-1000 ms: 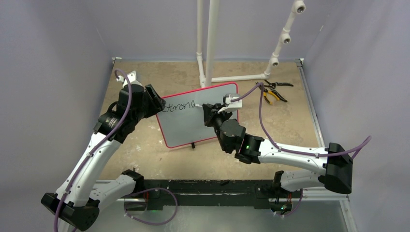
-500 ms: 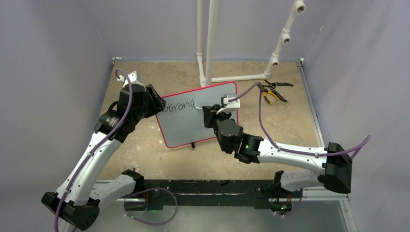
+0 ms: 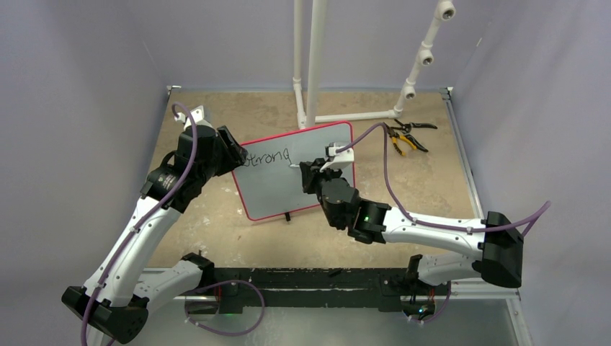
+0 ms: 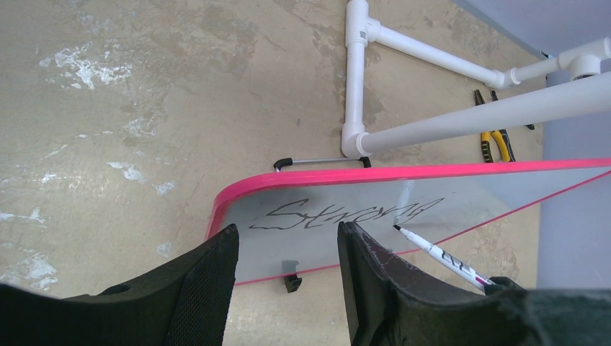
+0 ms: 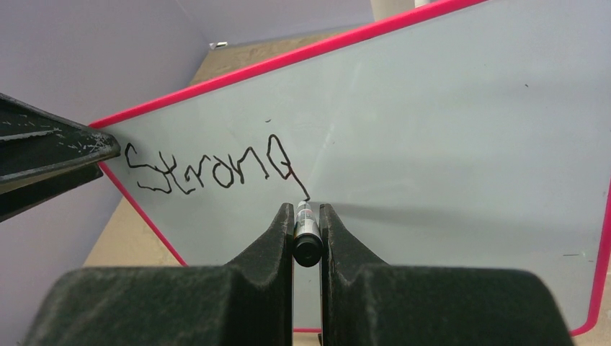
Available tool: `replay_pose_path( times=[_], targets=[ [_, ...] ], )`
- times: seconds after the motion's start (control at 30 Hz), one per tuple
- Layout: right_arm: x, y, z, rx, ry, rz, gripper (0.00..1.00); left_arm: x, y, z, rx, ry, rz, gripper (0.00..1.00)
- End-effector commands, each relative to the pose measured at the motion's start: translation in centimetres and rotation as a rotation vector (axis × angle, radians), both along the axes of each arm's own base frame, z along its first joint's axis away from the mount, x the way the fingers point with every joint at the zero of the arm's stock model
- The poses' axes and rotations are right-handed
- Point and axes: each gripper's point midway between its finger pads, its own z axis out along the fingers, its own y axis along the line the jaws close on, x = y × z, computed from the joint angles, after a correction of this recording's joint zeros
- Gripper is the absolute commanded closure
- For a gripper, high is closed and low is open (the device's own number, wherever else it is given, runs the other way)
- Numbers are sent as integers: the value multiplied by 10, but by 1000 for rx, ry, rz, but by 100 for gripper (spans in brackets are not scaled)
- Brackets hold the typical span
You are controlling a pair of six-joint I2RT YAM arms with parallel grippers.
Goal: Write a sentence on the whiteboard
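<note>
The whiteboard [image 3: 282,189] stands tilted on its black feet at mid-table, red-bordered; it also shows in the left wrist view [image 4: 504,189] and the right wrist view [image 5: 447,137]. The sentence [image 5: 209,167] is one black word, "Strong", at the upper left, also seen in the top view [image 3: 266,156] and the left wrist view [image 4: 346,215]. My right gripper [image 5: 306,209] is shut on a black marker [image 5: 306,241]. Its tip touches the board at the tail of the "g". My left gripper [image 4: 288,238] is open at the board's left edge, one fingertip [image 5: 94,148] against the corner.
A white PVC pipe frame [image 3: 315,65] stands behind the board. Yellow-handled and black pliers [image 3: 407,137] lie at the back right. Grey walls close in the table on three sides. The right arm [image 3: 425,227] reaches across the table's front right.
My right gripper has shifted slightly left and down with the marker, drawing the tail of the "g". The left arm and the board have not moved.
</note>
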Motion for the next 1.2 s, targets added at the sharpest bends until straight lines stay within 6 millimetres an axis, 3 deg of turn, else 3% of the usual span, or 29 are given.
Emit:
replay_pose_path(
  times=[0.0, 0.17, 0.5, 0.7, 0.87, 1.17],
  targets=[
    [2, 10, 20, 41, -31, 21, 100, 3, -2, 10, -18, -38, -5, 48],
    [2, 13, 29, 66, -45, 31, 100, 2, -2, 10, -19, -39, -3, 48],
    [-17, -7, 80, 247, -120, 103, 100, 1, -3, 29, -29, -98, -24, 46],
    [-25, -20, 82, 279, -94, 113, 100, 3, -7, 44, 0, -142, -82, 46],
    [-29, -31, 70, 248, -69, 110, 100, 10, -14, 57, 84, -196, -181, 46],
    [-41, -51, 54, 179, -50, 135, 100, 27, -51, 77, 187, -296, -467, 46]
  ],
)
